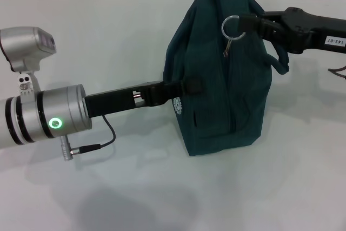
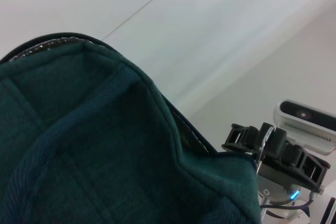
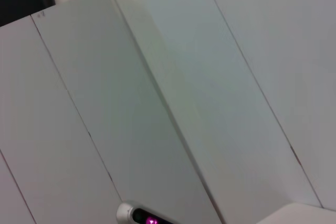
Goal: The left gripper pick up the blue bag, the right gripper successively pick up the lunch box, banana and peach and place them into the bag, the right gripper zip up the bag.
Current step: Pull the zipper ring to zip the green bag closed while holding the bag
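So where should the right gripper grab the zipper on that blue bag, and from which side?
Grip the metal ring pull near the top of the blue bag. It stands clear of the fabric, facing the robot's right, so come in from that side, where the right gripper already is. The left gripper steadies the opposite side.

Even, bright light falls from above onto the white desk (image 1: pixel 162 198), which shows soft grey shadows under the left arm and beside the blue bag (image 1: pixel 221 79). A green lamp glows on the silver wrist. The bag's fabric reads dark, with little detail in its folds. The right wrist view is pale and flat, with one pink glow.
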`<state>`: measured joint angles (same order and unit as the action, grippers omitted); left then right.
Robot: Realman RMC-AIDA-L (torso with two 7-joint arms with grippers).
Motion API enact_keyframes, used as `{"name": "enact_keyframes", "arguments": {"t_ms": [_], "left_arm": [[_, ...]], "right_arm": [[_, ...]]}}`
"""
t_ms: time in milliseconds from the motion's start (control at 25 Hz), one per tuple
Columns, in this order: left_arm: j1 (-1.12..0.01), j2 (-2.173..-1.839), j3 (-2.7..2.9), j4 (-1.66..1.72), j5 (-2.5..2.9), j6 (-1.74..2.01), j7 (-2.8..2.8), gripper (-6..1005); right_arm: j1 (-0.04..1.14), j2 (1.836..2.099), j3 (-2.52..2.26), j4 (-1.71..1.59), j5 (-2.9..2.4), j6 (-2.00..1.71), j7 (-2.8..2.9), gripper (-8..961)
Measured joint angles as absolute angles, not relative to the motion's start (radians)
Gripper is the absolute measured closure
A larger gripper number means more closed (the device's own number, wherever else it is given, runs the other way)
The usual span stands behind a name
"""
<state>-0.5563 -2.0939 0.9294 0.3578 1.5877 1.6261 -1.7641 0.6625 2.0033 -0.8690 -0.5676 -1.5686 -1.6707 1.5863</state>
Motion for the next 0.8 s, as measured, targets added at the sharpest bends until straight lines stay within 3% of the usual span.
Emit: {"name": "enact_keyframes", "arguments": {"t_ms": [800], "left_arm": [[-0.550,-2.094,0.981,0.357,1.581,1.701,-1.736,943]], "right_arm": [[0.647,2.002,-0.868,-0.566,-1.541,-1.630,1.598,930]]}}
